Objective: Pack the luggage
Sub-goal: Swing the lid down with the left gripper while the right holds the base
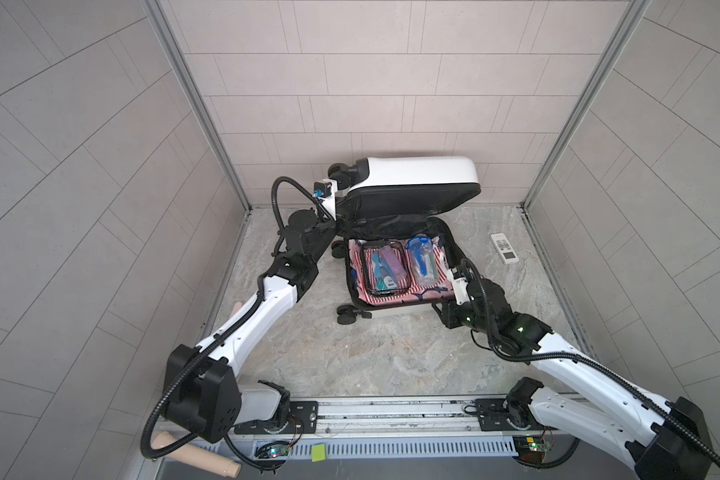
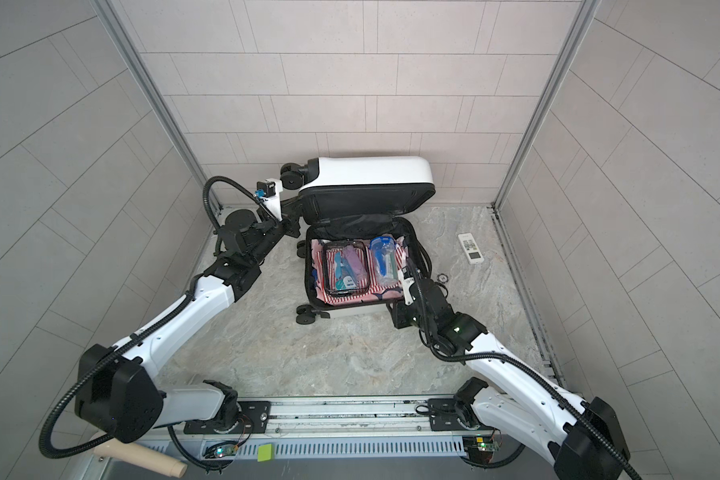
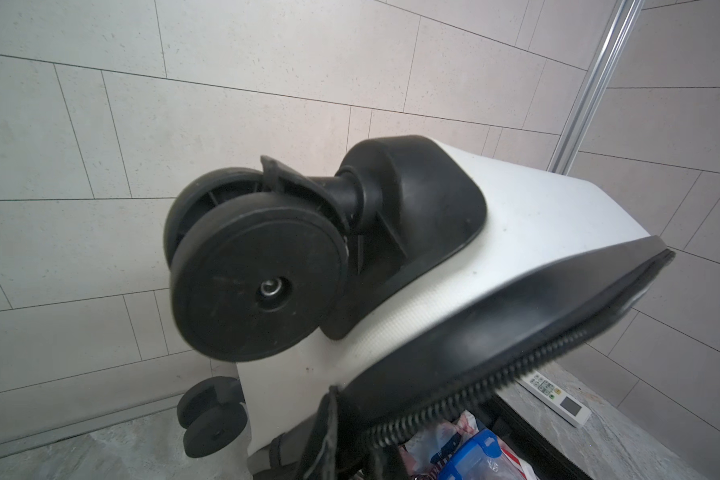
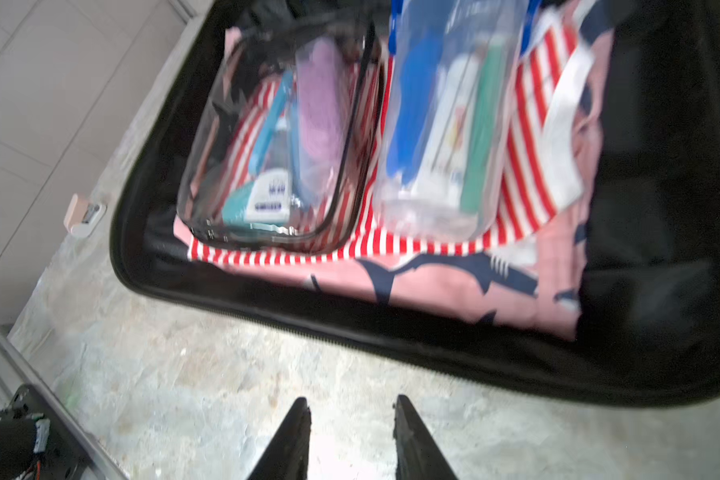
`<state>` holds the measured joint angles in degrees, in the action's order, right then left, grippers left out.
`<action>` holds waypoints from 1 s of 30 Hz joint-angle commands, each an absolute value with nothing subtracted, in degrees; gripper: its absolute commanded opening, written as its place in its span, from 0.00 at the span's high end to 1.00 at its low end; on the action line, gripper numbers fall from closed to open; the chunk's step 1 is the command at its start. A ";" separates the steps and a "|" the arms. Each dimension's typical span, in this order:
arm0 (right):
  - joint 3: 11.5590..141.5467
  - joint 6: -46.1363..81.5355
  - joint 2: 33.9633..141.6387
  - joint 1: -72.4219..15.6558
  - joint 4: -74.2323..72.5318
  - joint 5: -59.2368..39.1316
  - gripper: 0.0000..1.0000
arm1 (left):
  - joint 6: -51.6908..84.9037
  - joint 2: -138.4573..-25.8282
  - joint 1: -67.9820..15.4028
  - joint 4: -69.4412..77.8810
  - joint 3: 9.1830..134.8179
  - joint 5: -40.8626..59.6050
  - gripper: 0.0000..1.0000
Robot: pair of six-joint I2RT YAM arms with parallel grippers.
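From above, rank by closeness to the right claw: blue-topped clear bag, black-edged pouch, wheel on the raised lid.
From the right gripper, judged in a top view:
1. blue-topped bag, inside, right.
2. black-edged pouch, inside, left.
3. lid wheel, raised, back left.

The luggage [image 1: 391, 309], white shell with black lining, lies open on the counter [image 1: 350, 353] before me, its lid [image 1: 416, 172] tilted up, perhaps halfway.
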<state>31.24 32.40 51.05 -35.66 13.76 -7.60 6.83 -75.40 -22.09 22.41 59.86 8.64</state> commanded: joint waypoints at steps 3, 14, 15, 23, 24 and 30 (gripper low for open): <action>21.72 42.06 50.16 -37.02 3.35 -0.70 0.65 | 13.17 -71.95 -24.17 23.04 57.43 14.81 1.00; 21.08 47.45 65.04 -34.98 -11.38 7.62 0.65 | 13.93 -67.96 -24.89 23.05 52.15 13.65 1.00; 21.29 47.82 66.29 -34.33 -12.51 7.09 0.65 | 14.04 -67.64 -24.88 23.07 51.72 13.55 1.00; 24.69 48.66 73.68 -31.20 -17.83 5.21 0.66 | 15.06 -62.27 -24.98 23.20 46.44 11.45 1.00; 24.83 48.90 74.37 -30.65 -18.49 4.76 0.66 | 15.34 -61.48 -24.99 23.20 45.85 11.32 1.00; 25.20 51.40 79.76 -24.06 -25.57 -2.46 0.65 | 17.66 -57.54 -24.97 23.72 40.59 9.76 1.00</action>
<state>22.87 46.83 78.30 -26.96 -14.85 -1.41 15.25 -60.73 -24.58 19.18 41.65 10.48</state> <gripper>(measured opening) 0.348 0.051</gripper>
